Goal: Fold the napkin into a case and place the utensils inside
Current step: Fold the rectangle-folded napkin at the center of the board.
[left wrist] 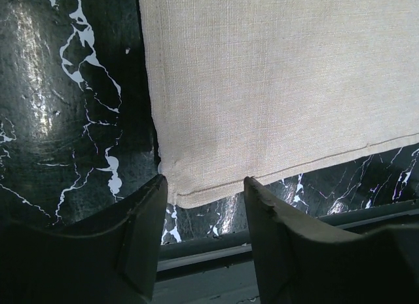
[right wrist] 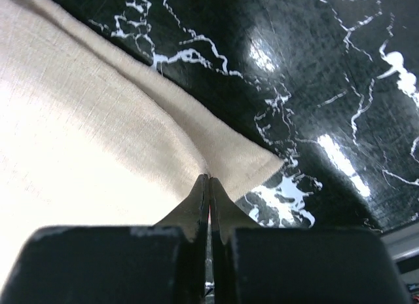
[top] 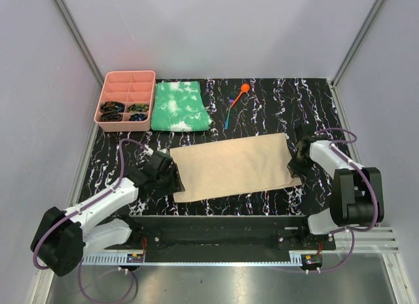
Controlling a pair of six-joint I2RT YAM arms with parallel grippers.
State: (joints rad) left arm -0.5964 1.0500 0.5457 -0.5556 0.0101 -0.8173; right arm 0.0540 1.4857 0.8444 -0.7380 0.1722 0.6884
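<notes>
The tan napkin [top: 232,166] lies flat on the black marbled table, mid-front. My left gripper [top: 171,179] is at its near-left corner, open, and that corner [left wrist: 190,192] lies just ahead of the gap between the fingers [left wrist: 147,219], unheld. My right gripper [top: 296,168] is shut on the napkin's near-right corner [right wrist: 249,163], with the cloth creased up at the fingertips [right wrist: 200,192]. Behind the napkin, the utensils lie side by side: an orange spoon [top: 243,89] and a slim blue one [top: 228,117], away from both grippers.
A green-and-white mottled cloth [top: 179,106] lies folded at the back left. Beside it stands a pink compartment tray [top: 124,78] with dark small items in its front cells. A black rail [top: 216,228] runs along the near table edge. Grey walls enclose three sides.
</notes>
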